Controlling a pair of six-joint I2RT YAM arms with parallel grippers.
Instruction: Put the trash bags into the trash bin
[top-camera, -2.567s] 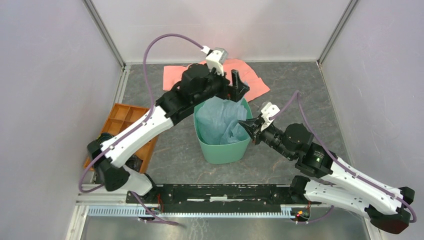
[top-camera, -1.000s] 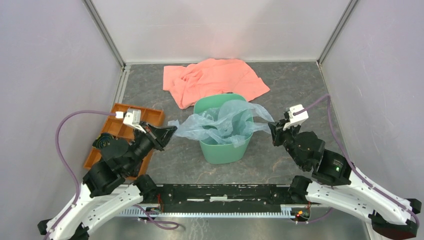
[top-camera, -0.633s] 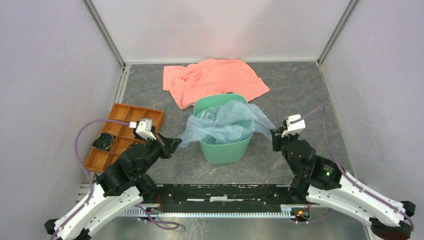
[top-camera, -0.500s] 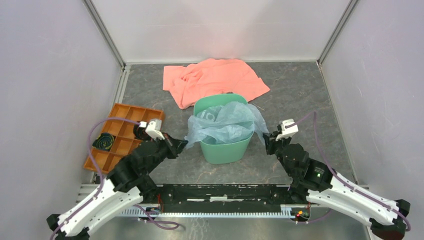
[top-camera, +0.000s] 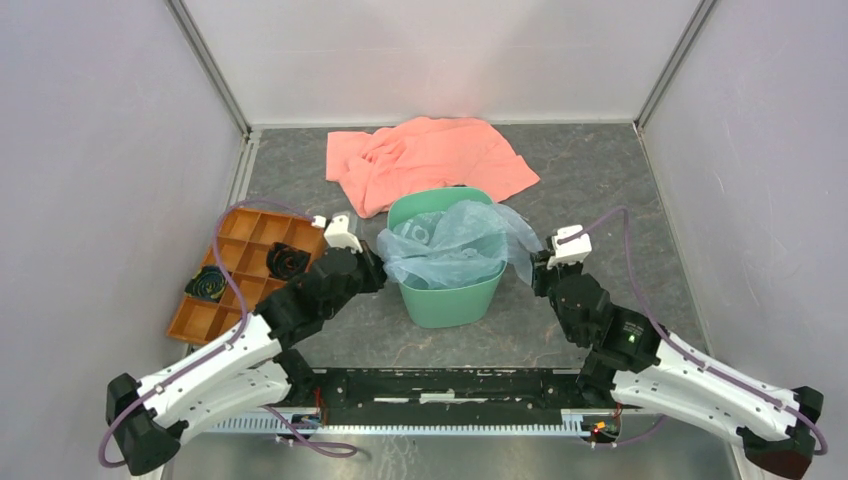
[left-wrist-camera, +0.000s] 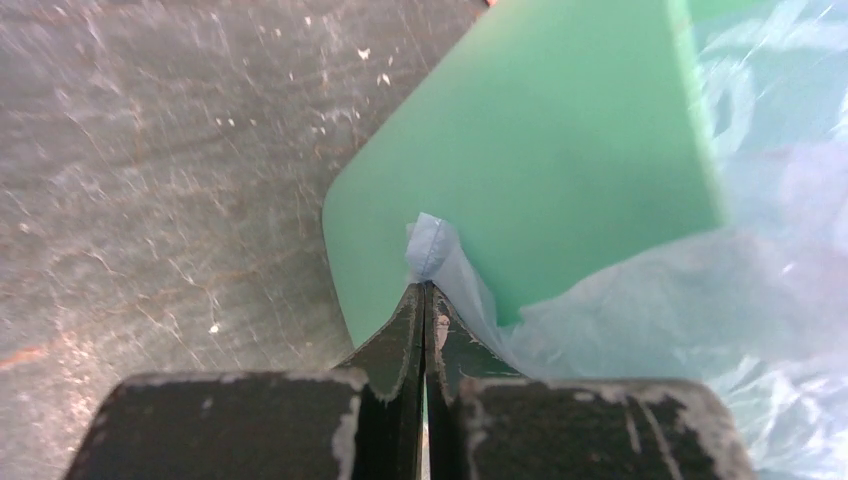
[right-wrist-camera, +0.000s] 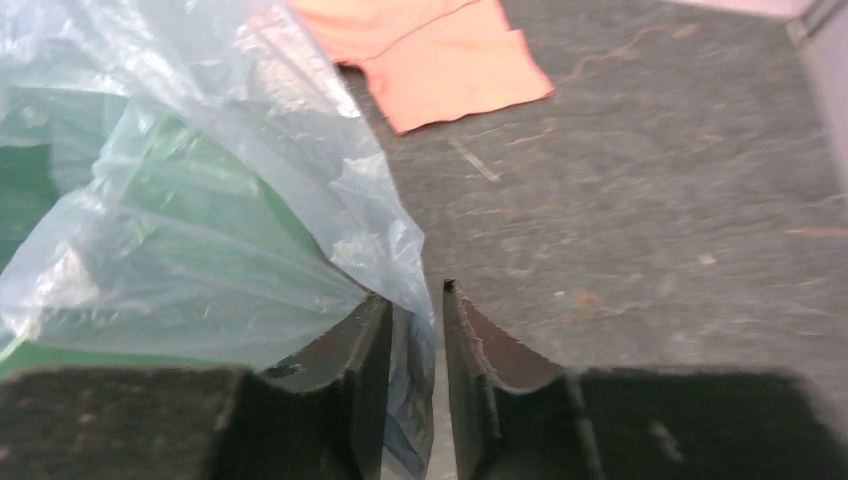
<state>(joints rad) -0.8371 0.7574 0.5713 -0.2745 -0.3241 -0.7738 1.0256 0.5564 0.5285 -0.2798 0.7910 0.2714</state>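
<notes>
The green trash bin (top-camera: 446, 297) stands mid-table. The pale blue trash bag (top-camera: 455, 240) lies bunched in its mouth and spills over both sides of the rim. My left gripper (top-camera: 376, 266) is at the bin's left wall (left-wrist-camera: 540, 150), shut on a pinched corner of the bag (left-wrist-camera: 428, 250). My right gripper (top-camera: 536, 272) is at the bin's right side. In the right wrist view its jaws (right-wrist-camera: 413, 294) stand apart. A fold of the bag's film (right-wrist-camera: 250, 200) hangs loose between them, against the left finger.
A salmon-pink cloth (top-camera: 430, 160) lies behind the bin, its corner (right-wrist-camera: 440, 50) also in the right wrist view. An orange compartmented tray (top-camera: 235, 215) holding dark coiled items sits at the left, beside my left arm. Grey walls enclose the table.
Both grippers have moved to the bin's sides. The left one brought its bag corner to the bin's wall. The right jaws have parted, and the bag has gathered over the bin.
</notes>
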